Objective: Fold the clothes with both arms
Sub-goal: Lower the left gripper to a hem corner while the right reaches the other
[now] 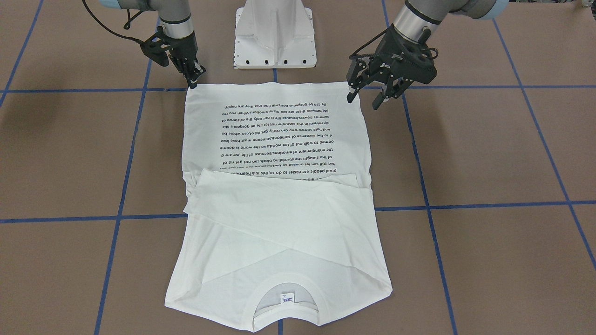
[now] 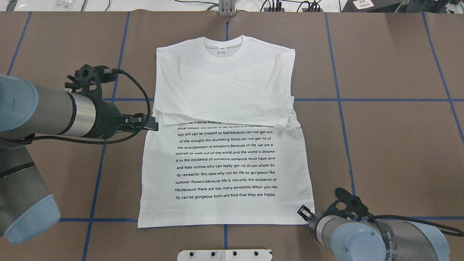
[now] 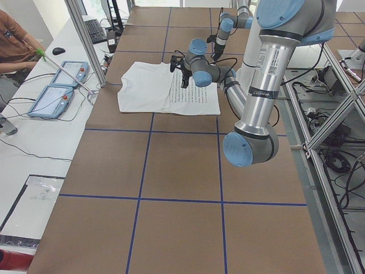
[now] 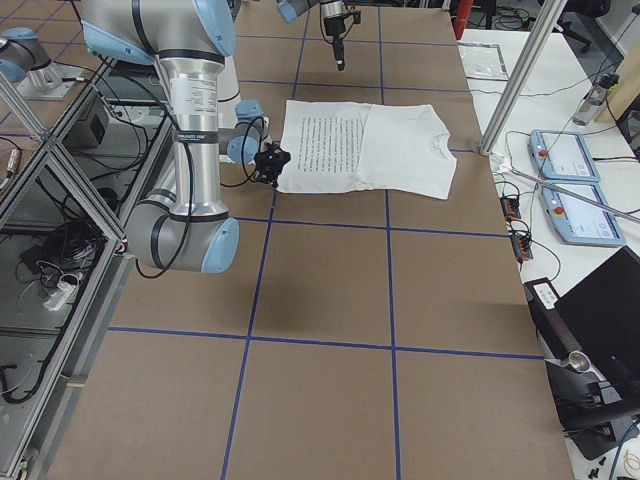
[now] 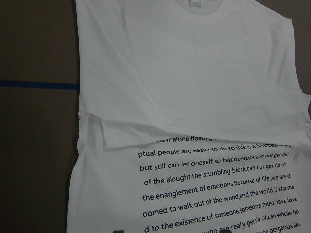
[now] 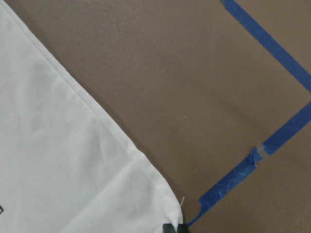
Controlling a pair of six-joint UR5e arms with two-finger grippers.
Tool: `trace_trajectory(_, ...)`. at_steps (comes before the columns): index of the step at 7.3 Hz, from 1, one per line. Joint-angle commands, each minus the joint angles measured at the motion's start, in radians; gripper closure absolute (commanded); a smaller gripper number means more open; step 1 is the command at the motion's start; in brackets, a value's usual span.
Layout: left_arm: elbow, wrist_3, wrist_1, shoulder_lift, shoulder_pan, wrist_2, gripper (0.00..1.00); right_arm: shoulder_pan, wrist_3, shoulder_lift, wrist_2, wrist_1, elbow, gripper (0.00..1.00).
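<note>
Black left jaws wide above T-shirt [image 1: 279, 223] edge; right jaws together at hem

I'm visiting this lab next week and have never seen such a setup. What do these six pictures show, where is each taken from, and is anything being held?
This is a two-armed robot, each arm ending in a gripper, at a brown table marked with blue tape. Its white pedestal base stands between the arms. Two pictures look down on the table, one from behind the robot, one facing it. Two look along it from either end, and two come from cameras on the wrists. A white long-sleeved T-shirt lies flat, print up, sleeves folded across the chest. The left gripper hovers above it, fingers apart, holding nothing. The right gripper is down at a hem corner; its fingers have closed on the cloth.
</note>
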Motion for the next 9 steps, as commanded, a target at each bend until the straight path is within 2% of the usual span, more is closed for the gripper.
trace_trajectory(1, 0.002, -0.184, 0.024, 0.041, 0.106, 0.008, 0.29, 0.006, 0.0, -0.004, 0.002, -0.001, 0.036, 1.0)
trace_trajectory(2, -0.004, -0.214, 0.024, 0.083, 0.159, 0.011, 0.29, 0.006, 0.0, 0.002, 0.003, -0.001, 0.036, 1.0)
trace_trajectory(3, -0.009, -0.27, 0.022, 0.13, 0.234, 0.084, 0.29, 0.006, -0.002, 0.005, 0.008, 0.0, 0.036, 1.0)
trace_trajectory(5, -0.004, -0.396, 0.025, 0.181, 0.355, 0.119, 0.3, 0.006, -0.003, 0.005, 0.012, 0.002, 0.036, 1.0)
trace_trajectory(7, 0.008, -0.485, 0.027, 0.201, 0.421, 0.12, 0.37, 0.006, -0.009, 0.005, 0.011, 0.002, 0.036, 1.0)
trace_trajectory(9, 0.034, -0.496, 0.027, 0.183, 0.433, 0.117, 0.41, 0.01, -0.015, 0.002, 0.011, 0.002, 0.036, 1.0)
